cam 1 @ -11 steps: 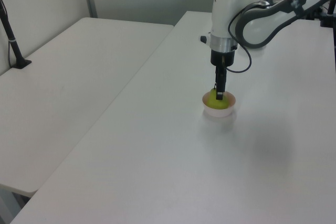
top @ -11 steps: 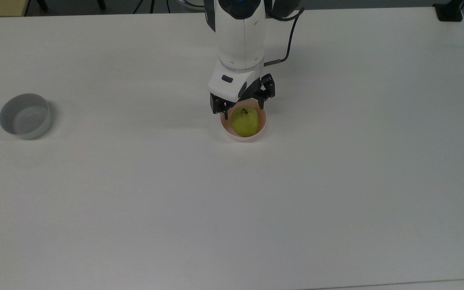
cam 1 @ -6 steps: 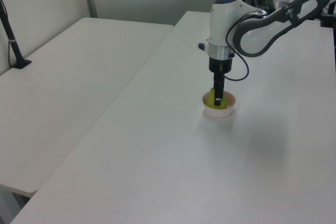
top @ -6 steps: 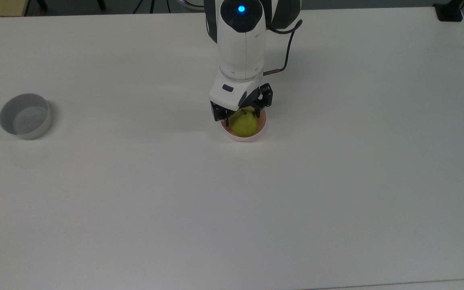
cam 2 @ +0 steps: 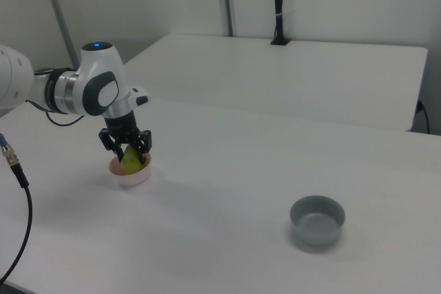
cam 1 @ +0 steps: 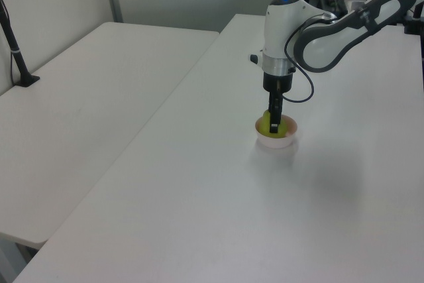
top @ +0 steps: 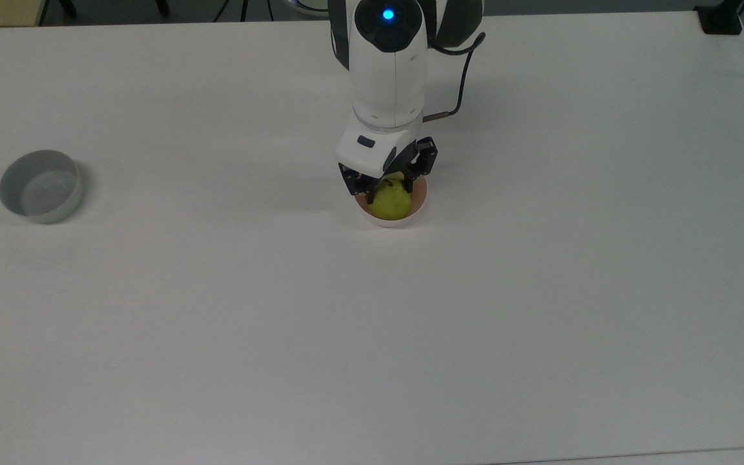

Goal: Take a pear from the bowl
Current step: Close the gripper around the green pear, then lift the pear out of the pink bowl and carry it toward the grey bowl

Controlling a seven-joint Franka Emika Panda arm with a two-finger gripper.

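We read no writing anywhere and count one pear (top: 391, 201), lying in the pink bowl (top: 418, 208) near the worktop's (top: 372, 323) far edge in the top view, one grey bowl (top: 41, 186) by its left edge, and one gripper (top: 389, 183) whose fingers grip the pear.

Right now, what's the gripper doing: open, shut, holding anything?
Gripper: closed on the pear, fingers either side of it in the pink bowl; gripping it now.
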